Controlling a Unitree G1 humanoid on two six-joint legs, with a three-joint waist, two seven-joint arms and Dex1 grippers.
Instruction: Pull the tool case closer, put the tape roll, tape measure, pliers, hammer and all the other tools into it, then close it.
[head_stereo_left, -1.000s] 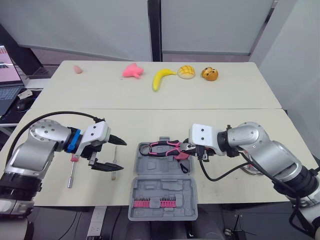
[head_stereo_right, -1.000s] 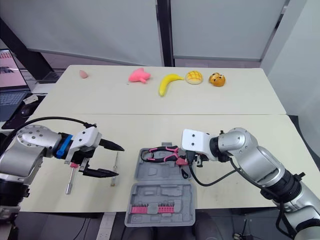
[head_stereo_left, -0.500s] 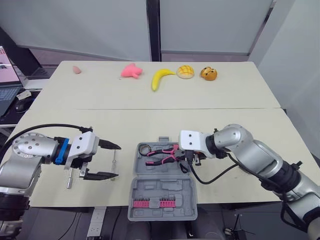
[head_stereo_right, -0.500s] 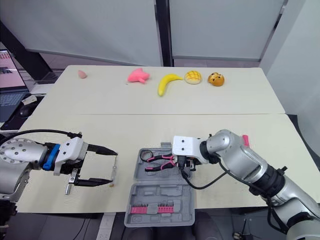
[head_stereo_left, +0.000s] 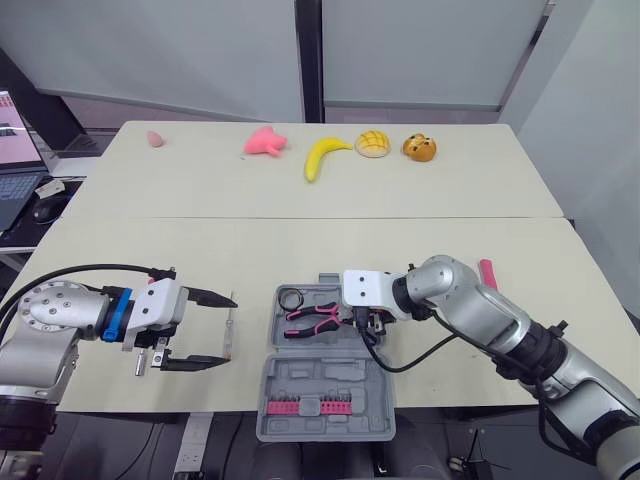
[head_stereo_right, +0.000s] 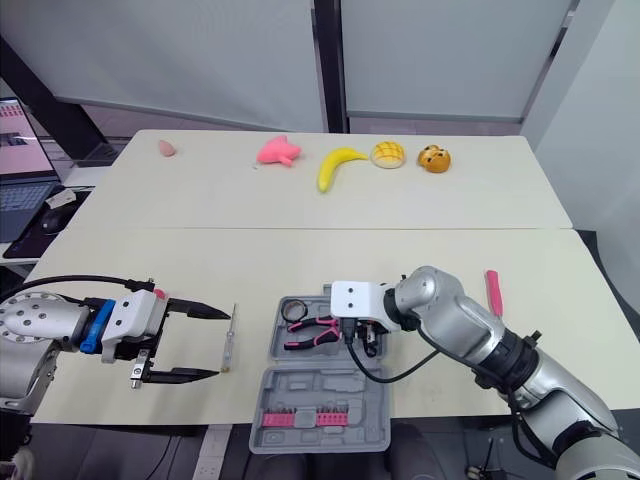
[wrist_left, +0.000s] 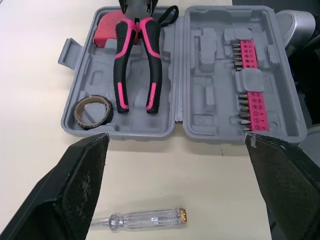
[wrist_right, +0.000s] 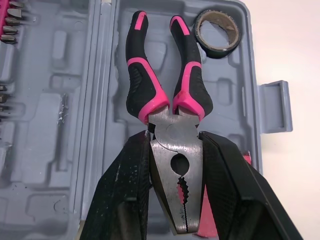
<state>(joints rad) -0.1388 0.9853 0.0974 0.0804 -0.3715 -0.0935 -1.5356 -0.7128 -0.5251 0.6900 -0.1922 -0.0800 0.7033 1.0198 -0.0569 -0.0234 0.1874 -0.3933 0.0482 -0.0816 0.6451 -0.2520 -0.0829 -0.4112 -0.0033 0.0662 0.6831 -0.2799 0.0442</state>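
Observation:
The grey tool case (head_stereo_left: 325, 372) lies open at the near table edge, with a row of pink bits (wrist_left: 248, 85) in its lid half. In the tray half sits a dark tape roll (wrist_left: 93, 111); a pink tape measure (wrist_left: 105, 35) is partly hidden there. My right gripper (wrist_right: 175, 142) is shut on the head of the pink-and-black pliers (head_stereo_left: 313, 320), whose handles lie low over the tray. My left gripper (head_stereo_left: 228, 328) stands open left of the case, its fingers on either side of a clear screwdriver (wrist_left: 145, 218) on the table.
A pink handle (head_stereo_left: 487, 272) lies on the table right of my right arm. A small pink-handled tool (head_stereo_left: 140, 362) sits under my left wrist. Toys line the far table: a pink figure (head_stereo_left: 264, 141), a banana (head_stereo_left: 322, 156), a bun (head_stereo_left: 372, 144). A laptop (head_stereo_left: 10, 165) stands at far left.
My right gripper has carried the pliers leftward and down over the case's tray. My left gripper has drawn back to the left and nearer the table edge, staying open.

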